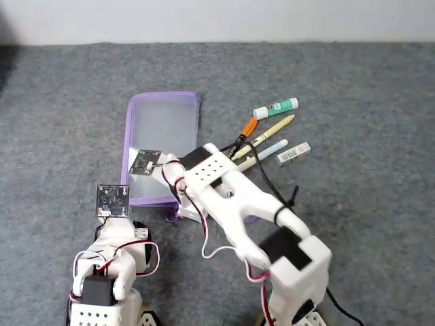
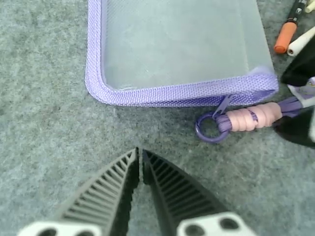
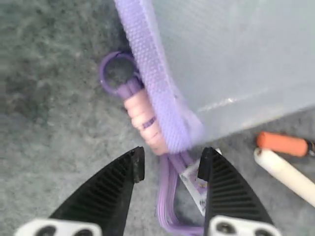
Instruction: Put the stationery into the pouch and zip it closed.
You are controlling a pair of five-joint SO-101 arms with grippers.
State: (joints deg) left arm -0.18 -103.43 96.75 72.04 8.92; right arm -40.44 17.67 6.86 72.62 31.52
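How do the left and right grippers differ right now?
The left gripper is shut; the right gripper is open. The left gripper sits over bare grey mat, short of the pouch; the right gripper straddles the pouch's pink-beaded pull cord. Both are black, ridged and grip nothing.

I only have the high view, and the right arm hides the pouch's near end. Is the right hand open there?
Observer: Yes, the right hand is open around the end of the pink-wrapped zipper pull at the pouch corner.
Operator: And the left hand?
Observer: The left hand is shut and empty, over carpet short of the pouch's edge.
Operator: Anything inside the pouch?
Observer: Nothing seen through its clear panel; the orange-capped marker lies outside it.
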